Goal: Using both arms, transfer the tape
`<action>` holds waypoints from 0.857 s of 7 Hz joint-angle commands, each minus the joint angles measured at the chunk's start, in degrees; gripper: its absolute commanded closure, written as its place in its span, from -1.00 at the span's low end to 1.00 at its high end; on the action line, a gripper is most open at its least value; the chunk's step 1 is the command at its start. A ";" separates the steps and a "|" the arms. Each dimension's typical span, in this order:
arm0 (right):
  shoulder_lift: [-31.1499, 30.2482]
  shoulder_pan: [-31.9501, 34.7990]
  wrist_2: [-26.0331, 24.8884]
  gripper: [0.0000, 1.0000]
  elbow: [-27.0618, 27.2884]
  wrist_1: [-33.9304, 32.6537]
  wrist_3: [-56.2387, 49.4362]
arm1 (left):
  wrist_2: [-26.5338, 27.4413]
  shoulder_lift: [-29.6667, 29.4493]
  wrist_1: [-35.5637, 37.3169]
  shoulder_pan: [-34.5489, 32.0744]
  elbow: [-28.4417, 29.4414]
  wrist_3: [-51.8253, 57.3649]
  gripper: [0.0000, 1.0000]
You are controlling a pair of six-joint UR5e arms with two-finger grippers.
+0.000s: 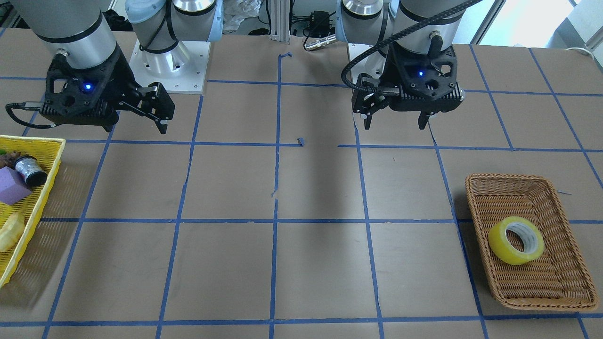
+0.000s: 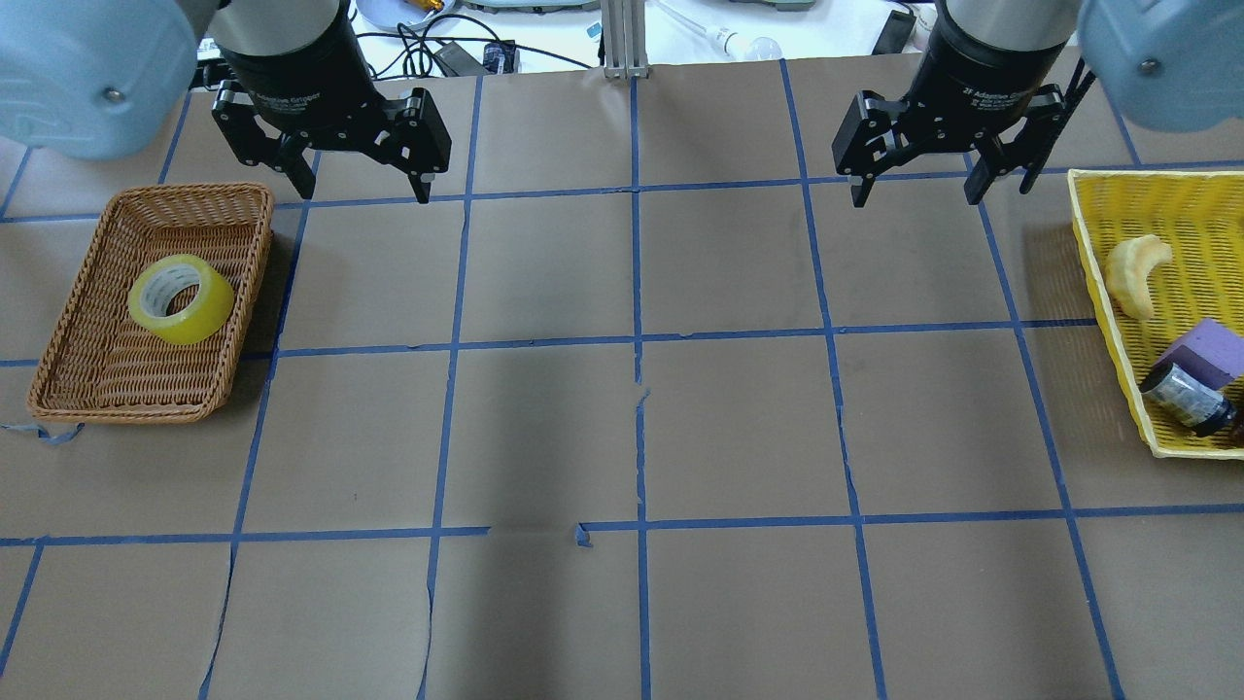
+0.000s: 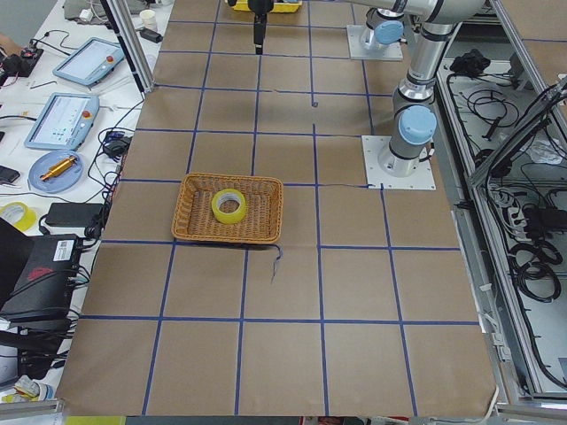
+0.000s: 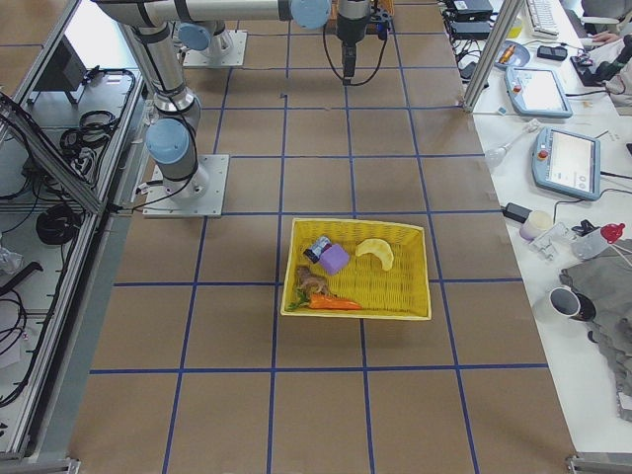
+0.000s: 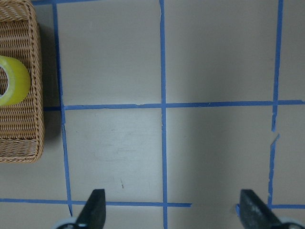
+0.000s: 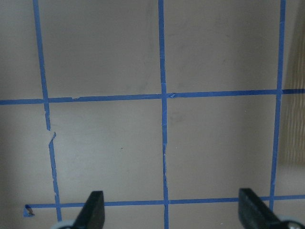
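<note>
The yellow tape roll (image 2: pixel 209 316) lies in a brown wicker basket (image 2: pixel 58 321) at the table's left end. It also shows in the front view (image 1: pixel 499 245), the exterior left view (image 3: pixel 221 212) and at the left edge of the left wrist view (image 5: pixel 16 81). My left gripper (image 2: pixel 364 190) is open and empty, hanging above the table to the right of the basket's far end; it also shows in the front view (image 1: pixel 395 126). My right gripper (image 2: pixel 915 197) is open and empty, left of the yellow basket (image 2: pixel 1098 243); it also shows in the front view (image 1: pixel 136 128). Both wrist views show only bare table between the fingertips.
The yellow basket at the right end holds a silver-and-black cylinder (image 2: pixel 1186 397), a purple block (image 2: pixel 1215 345) and a pale banana shape (image 2: pixel 1132 272). Blue tape lines form a grid on the brown table (image 2: pixel 632 437).
</note>
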 commanded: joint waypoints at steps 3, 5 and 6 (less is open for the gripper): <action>0.31 0.00 0.23 -1.00 -0.39 -0.93 -0.14 | -1.84 0.70 3.20 -0.19 -1.33 -0.14 -1.00; 0.31 0.00 -0.55 -1.00 0.04 -0.76 0.04 | -1.85 0.96 3.20 -0.19 -1.42 -0.13 -1.00; 0.31 0.00 -0.47 -1.00 0.13 -0.76 0.30 | -1.76 0.96 3.12 -0.19 -1.42 0.12 -1.00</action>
